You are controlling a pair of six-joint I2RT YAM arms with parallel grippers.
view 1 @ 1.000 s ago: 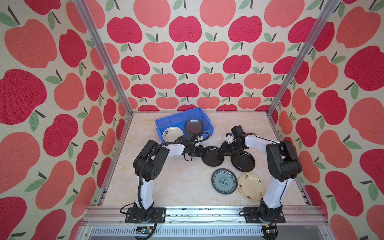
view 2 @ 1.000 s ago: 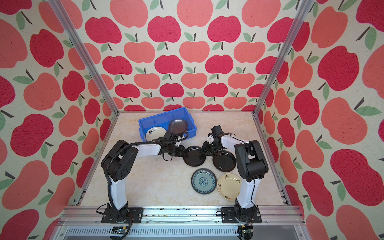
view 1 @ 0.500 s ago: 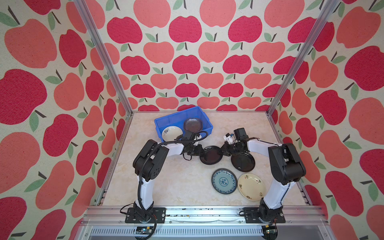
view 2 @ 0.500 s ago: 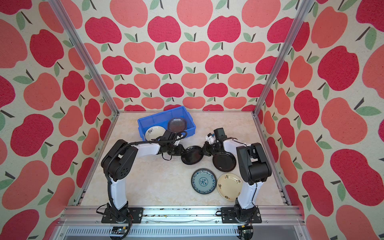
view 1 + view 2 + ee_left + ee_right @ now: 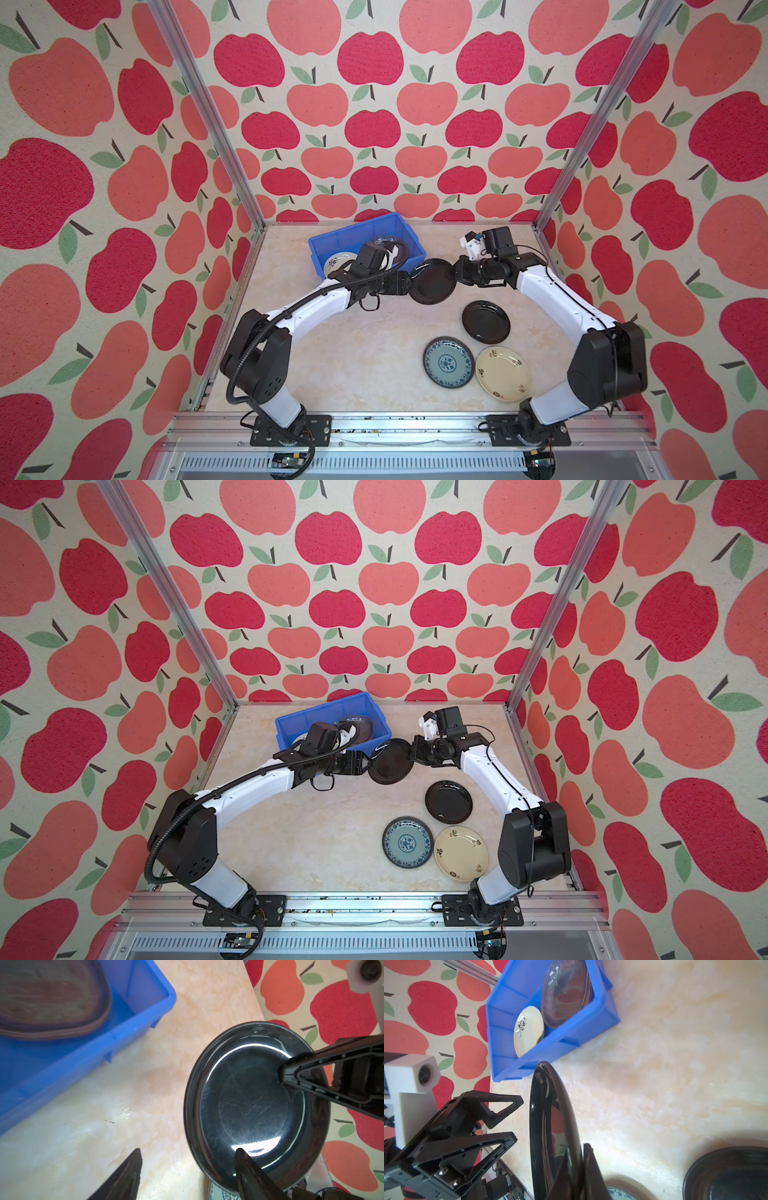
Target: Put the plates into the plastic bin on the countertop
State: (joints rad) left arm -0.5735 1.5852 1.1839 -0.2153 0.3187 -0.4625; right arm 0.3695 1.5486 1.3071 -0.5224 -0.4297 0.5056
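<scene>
Since the earlier frame, left gripper (image 5: 410,283) has spread open beside the black plate (image 5: 432,284) at frame centre; right gripper (image 5: 455,273) pinches its glossy, finely scratched rim.

Legible text: I read none | white plate (image 5: 528,1030) in plastic bin (image 5: 566,1036): dark marks, unreadable | cream plate (image 5: 503,374) on countertop (image 5: 353,353): marks too small to read
</scene>
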